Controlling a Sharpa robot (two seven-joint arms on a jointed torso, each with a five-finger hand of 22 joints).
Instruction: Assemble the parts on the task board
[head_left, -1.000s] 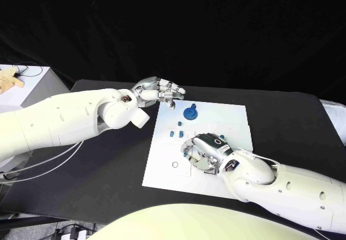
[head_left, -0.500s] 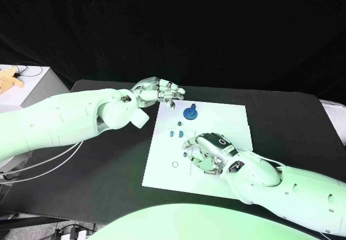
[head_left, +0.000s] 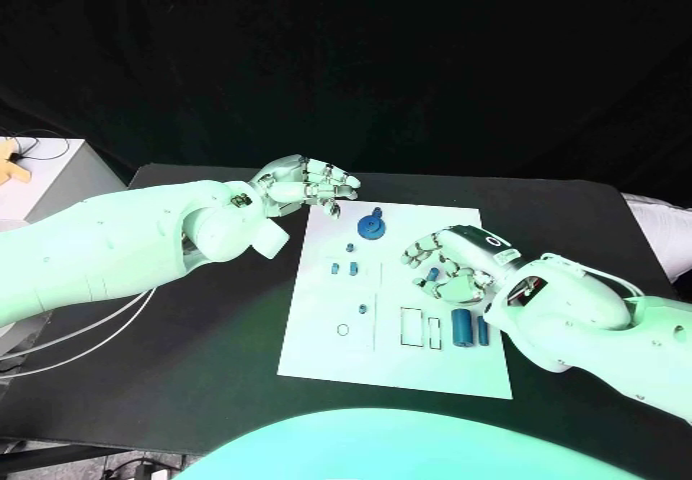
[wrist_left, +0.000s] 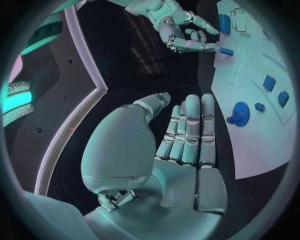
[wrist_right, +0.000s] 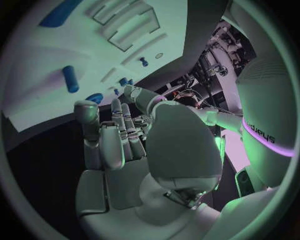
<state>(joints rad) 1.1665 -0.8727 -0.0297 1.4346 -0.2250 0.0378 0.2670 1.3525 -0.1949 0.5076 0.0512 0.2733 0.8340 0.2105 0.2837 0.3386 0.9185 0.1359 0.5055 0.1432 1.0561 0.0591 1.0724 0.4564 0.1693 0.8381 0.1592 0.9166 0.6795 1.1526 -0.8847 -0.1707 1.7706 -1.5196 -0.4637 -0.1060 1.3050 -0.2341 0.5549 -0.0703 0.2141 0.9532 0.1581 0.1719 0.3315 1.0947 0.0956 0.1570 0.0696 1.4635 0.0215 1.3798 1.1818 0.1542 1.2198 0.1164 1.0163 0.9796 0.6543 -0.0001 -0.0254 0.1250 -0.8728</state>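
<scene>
The flat white task board (head_left: 325, 345) lies mid-table, carrying small blue parts: a round toothed gear (head_left: 374, 228) at its far end and a smooth cylinder (head_left: 462, 327) near its right edge. The right hand (head_left: 450, 265) hovers over the board's right side, silver fingers curled, holding nothing visible. The left hand (head_left: 303, 184) hangs beyond the far-left corner, fingers loosely bent and empty.

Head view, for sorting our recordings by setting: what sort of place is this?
Most likely a robotics lab test bench. A white task board with small blue parts lies on a black table against black backdrop cloth, worked by two white robot arms; cables hang at the table's side.
</scene>
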